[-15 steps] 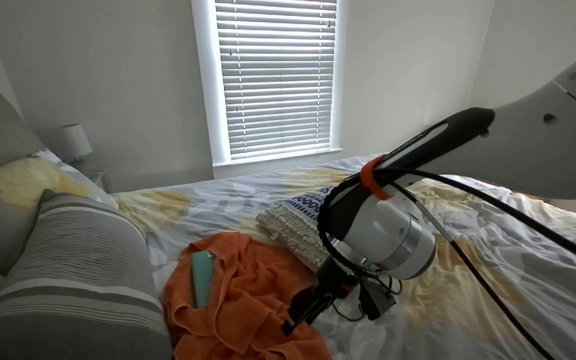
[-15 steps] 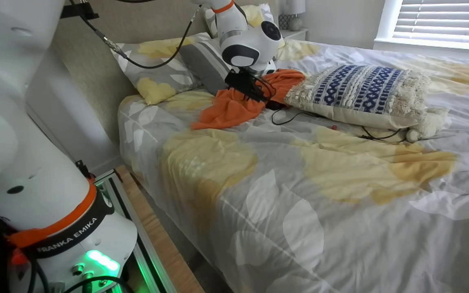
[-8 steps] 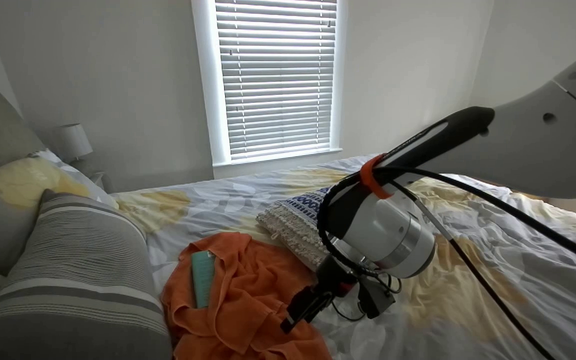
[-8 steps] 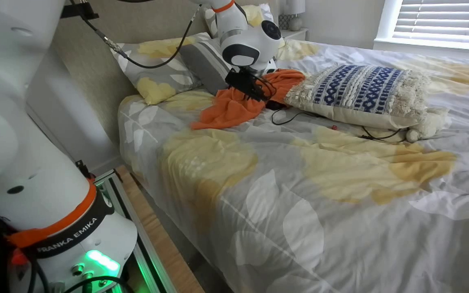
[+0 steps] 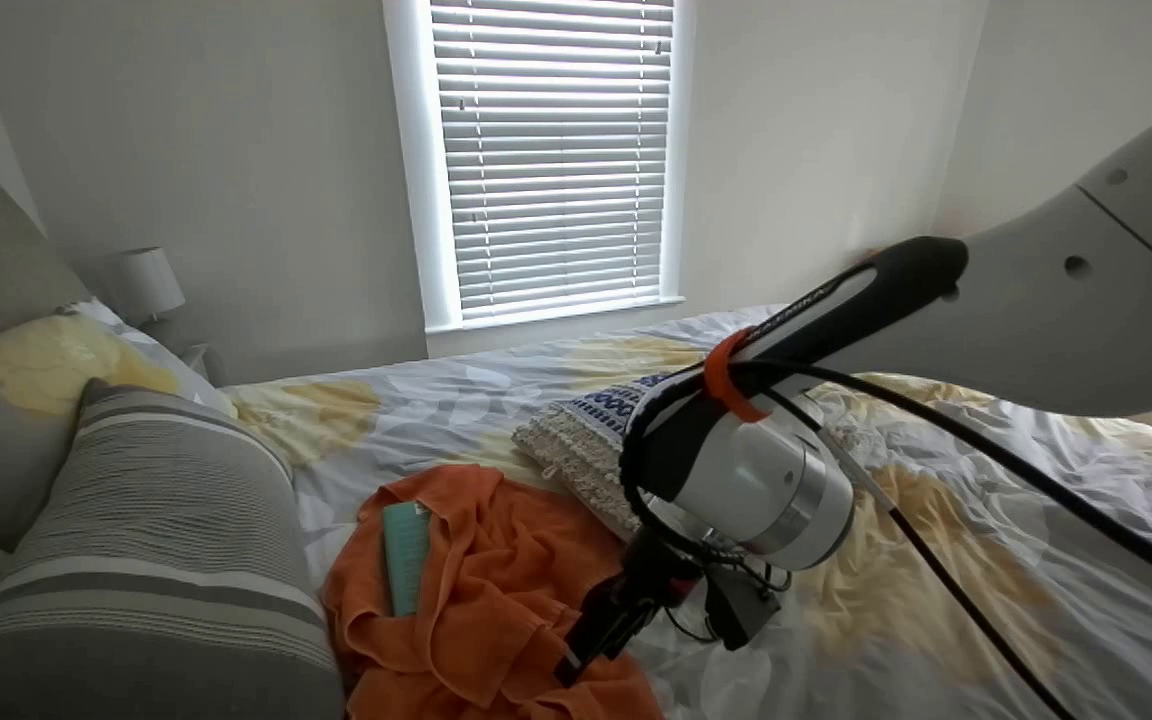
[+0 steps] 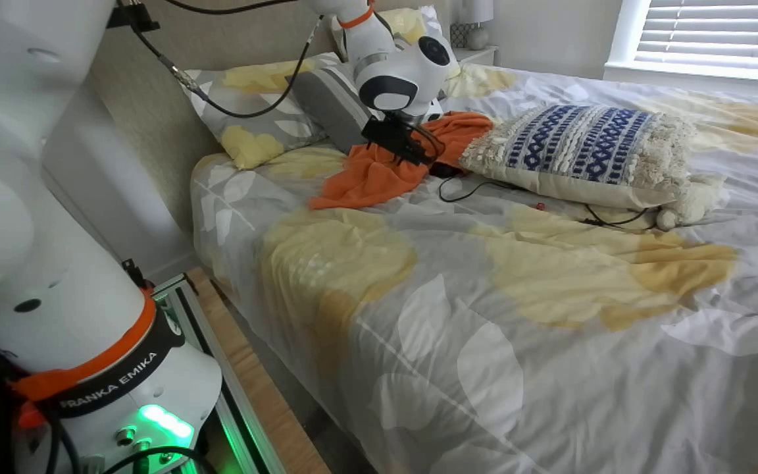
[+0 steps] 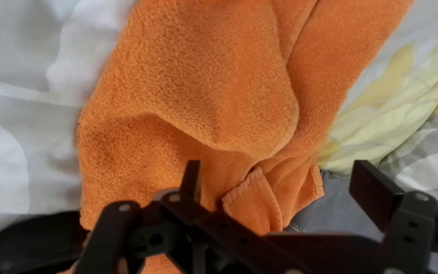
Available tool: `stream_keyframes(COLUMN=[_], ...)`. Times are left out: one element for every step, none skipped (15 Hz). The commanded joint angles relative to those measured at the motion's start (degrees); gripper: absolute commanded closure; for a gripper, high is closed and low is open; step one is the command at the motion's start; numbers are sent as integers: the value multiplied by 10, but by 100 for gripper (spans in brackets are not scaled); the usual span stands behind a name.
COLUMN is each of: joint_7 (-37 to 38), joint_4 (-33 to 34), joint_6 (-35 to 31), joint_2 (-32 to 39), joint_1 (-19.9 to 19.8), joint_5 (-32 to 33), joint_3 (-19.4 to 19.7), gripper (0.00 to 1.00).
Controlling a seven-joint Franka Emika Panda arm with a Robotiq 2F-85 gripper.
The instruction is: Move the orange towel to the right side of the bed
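Orange towel (image 5: 496, 600) lies rumpled on the bed (image 5: 436, 415), at three o'clock from the striped pillow (image 5: 156, 540) in an exterior view. Toward five o'clock in the wrist view, the gripper (image 7: 278, 180) hangs over the towel, jaws wide apart, holding nothing.

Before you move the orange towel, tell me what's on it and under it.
A teal item sits among folds of the orange towel. A dark object shows at one edge; whatever lies underneath is covered.
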State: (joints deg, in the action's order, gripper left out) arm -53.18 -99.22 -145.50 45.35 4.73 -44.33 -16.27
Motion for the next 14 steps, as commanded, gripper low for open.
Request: stream_keyframes(joint_7=[69, 78, 94, 109, 120, 138, 154, 169, 184, 198, 211, 225, 241, 257], joint_4=[12, 15, 17, 20, 21, 23, 25, 27, 30, 33, 35, 36, 35, 33], joint_6=[-24, -38, -45, -54, -68, -77, -87, -96, -103, -109, -113, -116, -116, -113], joint_2=[25, 32, 37, 44, 49, 55, 60, 64, 68, 70, 72, 73, 69, 64], joint_1=[31, 34, 36, 37, 38, 38, 36, 36, 34, 33, 32, 31, 30, 27], joint_5=[71, 92, 113, 133, 156, 178, 202, 222, 241, 258, 275, 290, 303, 313], joint_3=[15, 13, 10, 7, 5, 3, 1, 0, -1, -2, -2, -2, -2, -2], gripper=[0, 0, 0, 11, 26, 35, 42, 50, 58, 65, 73, 80, 87, 95])
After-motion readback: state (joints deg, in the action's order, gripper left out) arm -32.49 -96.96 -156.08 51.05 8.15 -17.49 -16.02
